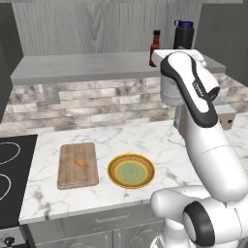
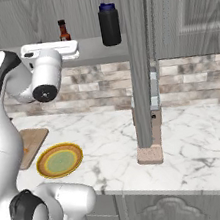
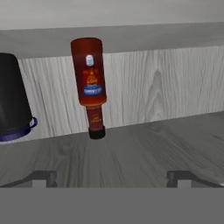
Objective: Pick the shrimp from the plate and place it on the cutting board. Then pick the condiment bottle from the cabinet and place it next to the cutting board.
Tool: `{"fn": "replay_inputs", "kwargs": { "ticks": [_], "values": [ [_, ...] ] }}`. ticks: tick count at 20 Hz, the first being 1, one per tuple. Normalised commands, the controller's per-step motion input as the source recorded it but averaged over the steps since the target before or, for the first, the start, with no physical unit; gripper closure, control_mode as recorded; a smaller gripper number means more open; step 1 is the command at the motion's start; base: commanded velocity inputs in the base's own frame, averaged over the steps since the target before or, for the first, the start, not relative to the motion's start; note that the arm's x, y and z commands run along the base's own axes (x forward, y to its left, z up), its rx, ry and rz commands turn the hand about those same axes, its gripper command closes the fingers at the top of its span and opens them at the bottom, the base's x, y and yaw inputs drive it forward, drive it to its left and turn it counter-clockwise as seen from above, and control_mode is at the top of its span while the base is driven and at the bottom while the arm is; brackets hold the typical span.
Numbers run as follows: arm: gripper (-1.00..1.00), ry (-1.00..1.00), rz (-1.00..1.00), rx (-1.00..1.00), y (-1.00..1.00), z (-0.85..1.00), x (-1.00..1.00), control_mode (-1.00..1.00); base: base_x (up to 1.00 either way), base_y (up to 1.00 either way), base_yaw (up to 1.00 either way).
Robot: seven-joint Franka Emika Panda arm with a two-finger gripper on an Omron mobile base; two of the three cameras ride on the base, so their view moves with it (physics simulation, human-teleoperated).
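The shrimp (image 1: 81, 163), a small orange sliver, lies on the wooden cutting board (image 1: 72, 178) at the left of the marble counter. Right of the board sits the plate (image 1: 114, 166), with nothing on its green centre. The dark red condiment bottle (image 1: 155, 46) stands upright on the grey cabinet shelf (image 1: 72, 68), left of a black bottle. My gripper (image 3: 113, 179) is raised to shelf height and faces the condiment bottle (image 3: 91, 83) from a short distance. Its jaws are open with nothing between them. The hand view is rolled over, so the bottle looks upside down there.
A black bottle with a blue lid (image 1: 184, 33) stands close to the right of the condiment bottle. An open grey cabinet door (image 2: 140, 66), seen edge-on, hangs above the counter at the right. The stove (image 1: 9, 179) borders the counter's left end. A brick backsplash runs under the shelf.
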Motion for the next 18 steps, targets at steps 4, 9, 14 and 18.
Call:
{"fn": "replay_inputs", "kwargs": {
  "ticks": [4,9,14,18],
  "values": [
    [-1.00,0.02,-0.02,-0.02,0.02,0.05,0.09,-1.00,0.00,0.00,0.00],
    [-1.00,0.04,-0.02,-0.01,0.03,0.00,0.11,-1.00,0.00,0.00,0.00],
    [-1.00,0.08,-0.01,0.00,0.00,0.00,0.11,-1.00,0.00,0.00,0.00],
    [-1.00,0.08,-0.01,0.00,0.00,0.10,0.11,-1.00,0.00,0.00,0.00]
  ]
}}
